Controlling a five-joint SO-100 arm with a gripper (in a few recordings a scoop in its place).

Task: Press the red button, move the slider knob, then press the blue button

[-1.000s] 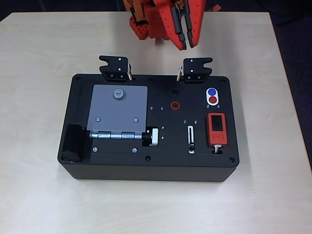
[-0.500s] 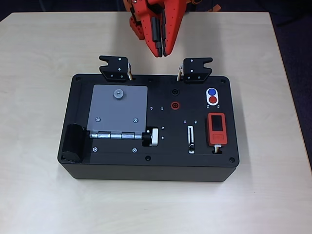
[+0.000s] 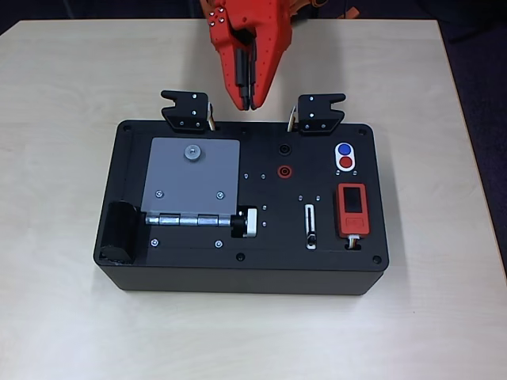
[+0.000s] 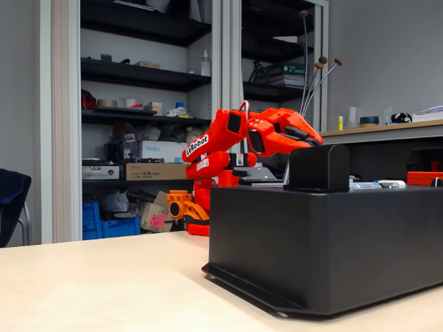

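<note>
The gripper [image 3: 246, 101] hangs above the rear edge of the black box [image 3: 198, 269], between the two black clips [image 3: 188, 111]; its fingers are pressed together into one narrow point, a shape that suits poking a small button better than gripping; nothing is held. In the fixed view the arm [image 4: 228, 149] reaches forward over the far end of the box, the tip hidden behind a raised black block [image 4: 320, 168]; height above the panel cannot be judged.

The red button [image 3: 345, 163] lies at the right rear of the panel, well apart from the tip and untouched; it is small, round and glossy, sharing a white oval frame with the blue button [image 3: 344, 149], which sits just behind it. The slider knob [image 3: 311, 239] is a tiny dark nub near the front end of a narrow white-rimmed slot [image 3: 310, 222], left of the orange module [image 3: 352, 209]. The first press appears not yet made; the tip probably needs to travel right and forward.
</note>
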